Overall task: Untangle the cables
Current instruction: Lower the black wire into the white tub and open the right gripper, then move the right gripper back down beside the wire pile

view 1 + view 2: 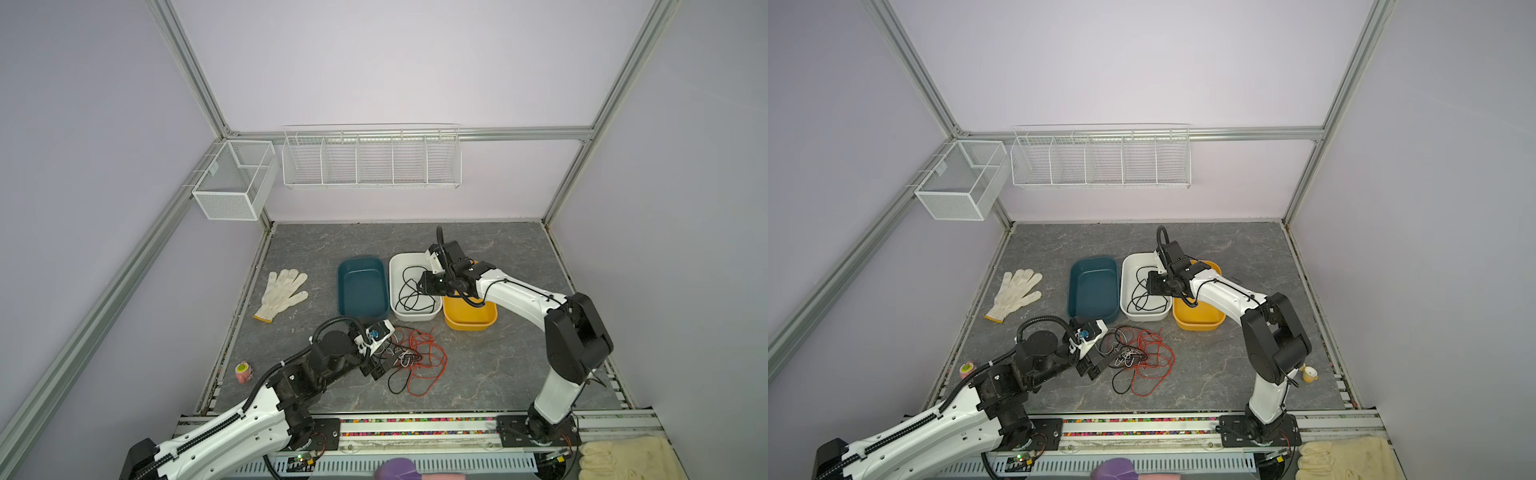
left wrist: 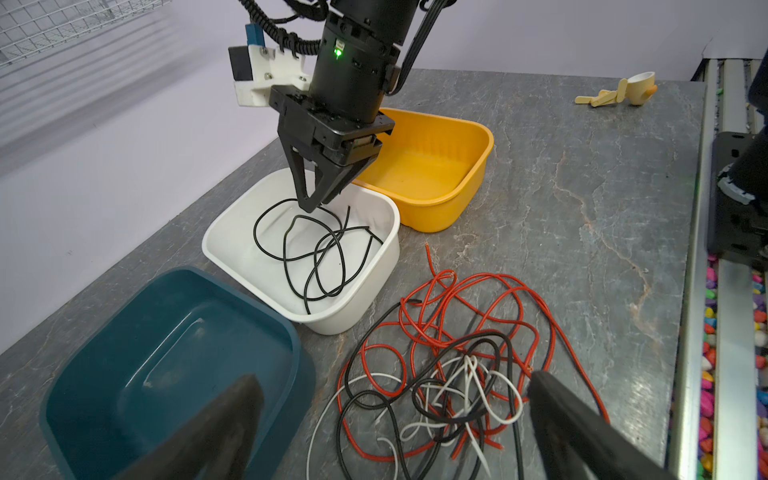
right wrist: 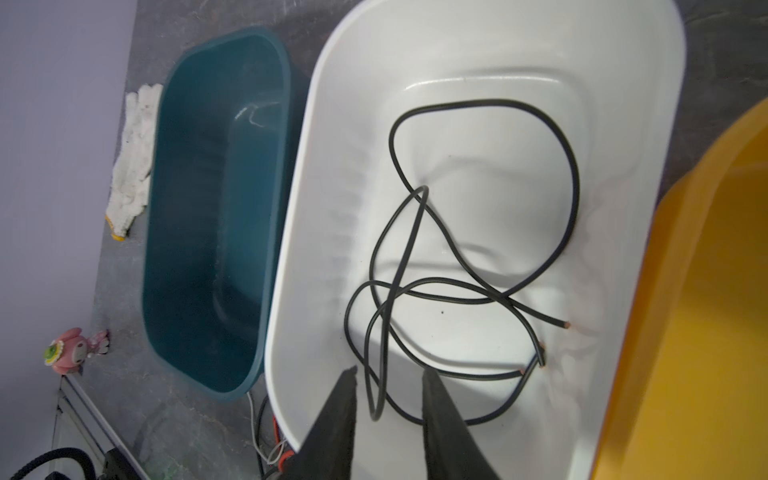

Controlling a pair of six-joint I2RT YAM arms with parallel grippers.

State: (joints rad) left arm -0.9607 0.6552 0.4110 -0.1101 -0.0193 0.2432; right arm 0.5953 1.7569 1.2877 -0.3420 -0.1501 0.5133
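A tangle of red, black and white cables lies on the grey tabletop in front of the bins. My left gripper is at the tangle's left edge, well above it, with its jaws spread wide and nothing between them. A separate black cable lies coiled inside the white bin. My right gripper hangs over that bin with its fingers apart. A loop of the black cable lies loose below the gap.
An empty teal bin stands left of the white one and an empty yellow bin right of it. A white glove lies at the left, with a pink toy near the front left edge. A small cream toy is behind the right arm.
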